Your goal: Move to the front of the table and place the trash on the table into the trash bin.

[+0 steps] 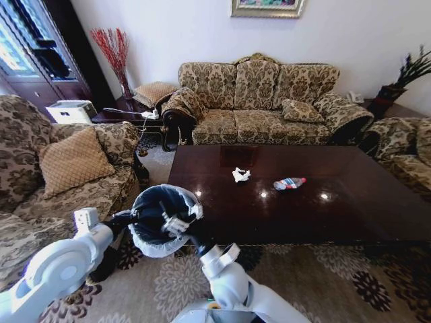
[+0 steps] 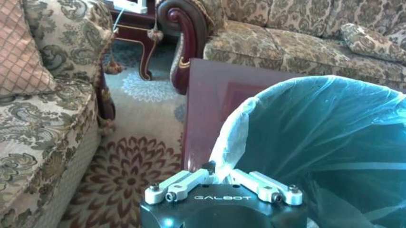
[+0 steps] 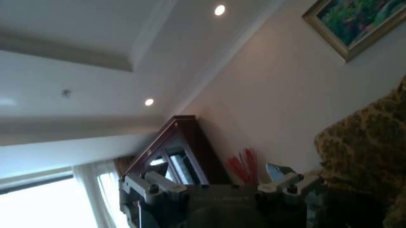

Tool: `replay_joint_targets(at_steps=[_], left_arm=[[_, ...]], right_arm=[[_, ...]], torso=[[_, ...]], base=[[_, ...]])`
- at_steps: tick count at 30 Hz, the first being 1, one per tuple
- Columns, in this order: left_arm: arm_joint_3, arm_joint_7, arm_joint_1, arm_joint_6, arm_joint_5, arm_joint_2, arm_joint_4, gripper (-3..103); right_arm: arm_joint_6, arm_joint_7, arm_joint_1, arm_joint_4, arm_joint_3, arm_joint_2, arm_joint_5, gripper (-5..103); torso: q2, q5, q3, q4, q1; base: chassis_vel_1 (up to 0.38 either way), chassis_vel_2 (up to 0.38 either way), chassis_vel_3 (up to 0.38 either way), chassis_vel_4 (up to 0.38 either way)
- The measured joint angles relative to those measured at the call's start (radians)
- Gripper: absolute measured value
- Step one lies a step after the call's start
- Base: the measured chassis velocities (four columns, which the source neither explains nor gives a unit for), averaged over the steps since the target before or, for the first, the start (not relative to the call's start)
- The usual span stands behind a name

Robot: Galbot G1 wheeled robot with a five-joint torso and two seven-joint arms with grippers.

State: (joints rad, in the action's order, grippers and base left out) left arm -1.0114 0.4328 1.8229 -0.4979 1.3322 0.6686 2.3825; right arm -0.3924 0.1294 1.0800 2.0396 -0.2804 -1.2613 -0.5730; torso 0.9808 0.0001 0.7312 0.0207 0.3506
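Observation:
The trash bin point(image 1: 160, 217), dark and lined with a pale plastic bag, hangs just off the near left corner of the dark glossy table point(image 1: 337, 215). My left gripper point(image 1: 130, 217) is shut on the bin's bagged rim point(image 2: 254, 123), and its fingers point(image 2: 219, 176) pinch the edge. My right gripper point(image 1: 179, 218) is open over the bin's mouth, pointing upward, with nothing between its fingers point(image 3: 216, 179). On the table lie the trash pieces: a crumpled white paper point(image 1: 240, 175) and a crushed clear bottle point(image 1: 289, 183) with a red-blue label.
A patterned sofa point(image 1: 262, 101) stands behind the table. An armchair with a cushion point(image 1: 71, 161) is to the left and another armchair point(image 1: 407, 151) to the right. Floral carpet point(image 1: 337, 282) lies in front, with a narrow gap point(image 2: 136, 156) between armchair and table.

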Motion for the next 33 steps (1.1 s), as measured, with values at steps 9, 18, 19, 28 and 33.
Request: replay_joint_targets(at_steps=[9, 18, 19, 28, 33], left_arm=[[0.014, -0.001, -0.009, 0.002, -0.001, 0.027, 0.013, 0], [0.013, -0.002, 0.0, 0.003, -0.01, 0.034, 0.02, 0], [0.012, -0.002, 0.0, 0.003, -0.01, 0.034, 0.021, 0], [0.01, -0.003, 0.005, 0.005, -0.013, 0.045, 0.025, 0], [0.01, -0.003, 0.004, 0.005, -0.014, 0.045, 0.025, 0]], right_arm=[[0.214, 0.0, -0.098, -0.272, 0.407, -0.023, -0.14, 100], [0.327, 0.0, -0.236, -0.66, 0.464, -0.081, -0.05, 100], [0.321, 0.0, -0.25, -0.683, 0.462, -0.086, -0.038, 100], [0.324, 0.0, -0.356, -0.828, 0.434, -0.135, 0.052, 100], [0.326, 0.0, -0.391, -0.901, 0.426, -0.155, 0.07, 100]], torso=[[0.0, 0.0002, 0.0, -0.0001, 0.0], [0.0, 0.0001, 0.0, 0.0002, 0.0], [0.0, -0.0001, 0.0, 0.0003, 0.0], [0.0, 0.0, 0.0, 0.0002, 0.0], [0.0, 0.0, 0.001, -0.0005, 0.002]], base=[[0.0, 0.0, 0.0, 0.0], [-0.005, 0.006, 0.008, -0.003], [-0.06, 0.05, 0.07, -0.077], [-0.166, 0.141, 0.157, -0.149], [-0.153, 0.13, 0.135, -0.154]])
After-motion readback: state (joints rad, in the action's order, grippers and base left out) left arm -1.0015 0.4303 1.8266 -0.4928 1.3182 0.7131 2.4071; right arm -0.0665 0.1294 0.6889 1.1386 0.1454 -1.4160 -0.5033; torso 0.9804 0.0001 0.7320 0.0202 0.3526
